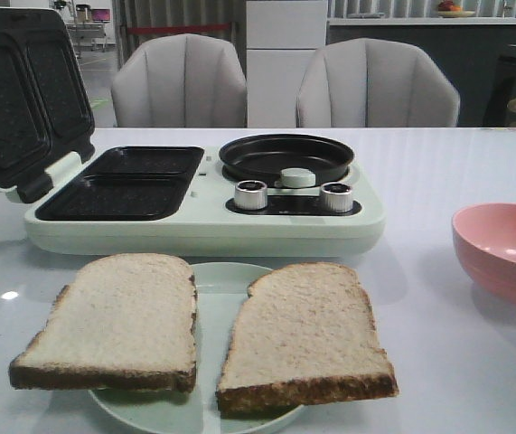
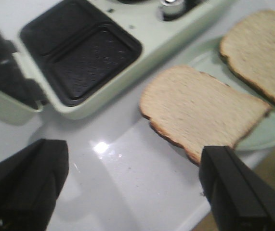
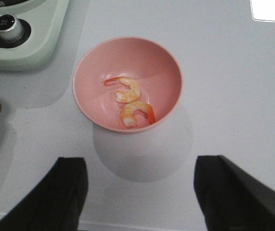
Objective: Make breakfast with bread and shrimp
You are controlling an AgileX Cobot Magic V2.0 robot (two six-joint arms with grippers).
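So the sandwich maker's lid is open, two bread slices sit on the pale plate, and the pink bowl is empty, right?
Not quite: the round pink bowl holds two small curled orange-pink shrimp, as the right wrist view shows. The rest is right.

In your front view, the pink bowl (image 1: pixel 501 251) runs off the right edge, its contents hidden. Your left wrist view blurs, cropping the far bread slice (image 2: pixel 262 48).
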